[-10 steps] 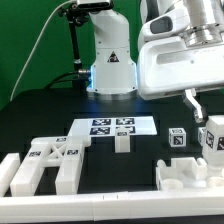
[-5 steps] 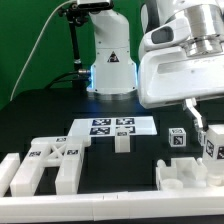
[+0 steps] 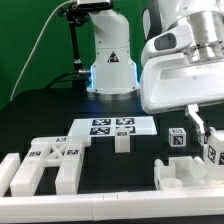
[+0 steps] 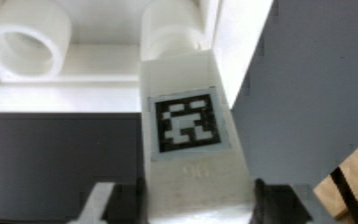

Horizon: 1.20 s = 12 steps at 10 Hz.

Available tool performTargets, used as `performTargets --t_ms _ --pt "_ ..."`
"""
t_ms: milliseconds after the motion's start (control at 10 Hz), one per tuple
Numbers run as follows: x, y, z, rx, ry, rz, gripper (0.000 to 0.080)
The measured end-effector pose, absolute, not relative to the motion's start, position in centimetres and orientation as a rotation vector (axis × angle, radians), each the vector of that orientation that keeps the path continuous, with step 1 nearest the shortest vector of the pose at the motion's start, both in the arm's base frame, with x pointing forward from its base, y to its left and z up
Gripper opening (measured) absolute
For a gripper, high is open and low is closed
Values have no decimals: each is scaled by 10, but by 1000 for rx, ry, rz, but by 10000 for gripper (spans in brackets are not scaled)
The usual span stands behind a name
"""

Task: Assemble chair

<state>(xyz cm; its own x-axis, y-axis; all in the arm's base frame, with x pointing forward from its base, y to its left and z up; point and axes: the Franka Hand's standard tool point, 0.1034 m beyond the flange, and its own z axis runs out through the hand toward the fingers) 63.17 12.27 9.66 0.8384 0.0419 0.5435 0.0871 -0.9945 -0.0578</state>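
Observation:
My gripper [image 3: 208, 132] is at the exterior view's right, shut on a long white chair piece [image 3: 215, 150] with a square tag. It holds the piece upright just above a chunky white chair block [image 3: 188, 172] near the front right. In the wrist view the tagged piece [image 4: 186, 120] runs out from between my fingers [image 4: 130, 200], and my gripper [image 4: 194, 205] grips its near end. Beyond it lies the white block with round sockets [image 4: 27, 50]. A small tagged cube [image 3: 179, 138] sits beside the block. Tagged white slabs [image 3: 45, 165] lie at the front left.
The marker board [image 3: 112, 126] lies mid-table with a small white block [image 3: 122, 142] at its front edge. A white border rail [image 3: 100, 206] runs along the front. The arm's base [image 3: 110, 60] stands at the back centre with a cable to the exterior view's left.
My gripper has moved down with the tagged piece, bringing it closer to the white block below. The block has also shifted slightly left.

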Motion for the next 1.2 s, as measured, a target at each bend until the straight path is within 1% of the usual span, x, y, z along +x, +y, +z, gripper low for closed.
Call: performTargets --t_ms 100,700,800,900,1000,1200 --pt "631 123 93 -2935 -104 -866 284" --pt "632 122 93 -2934 -123 -883 284" --pt "632 122 93 -2934 -126 -883 493" --pt "632 122 93 -2935 -129 -883 598" --pt "632 122 93 -2935 -132 -884 634" --pt "632 122 93 -2936 -137 -884 647"
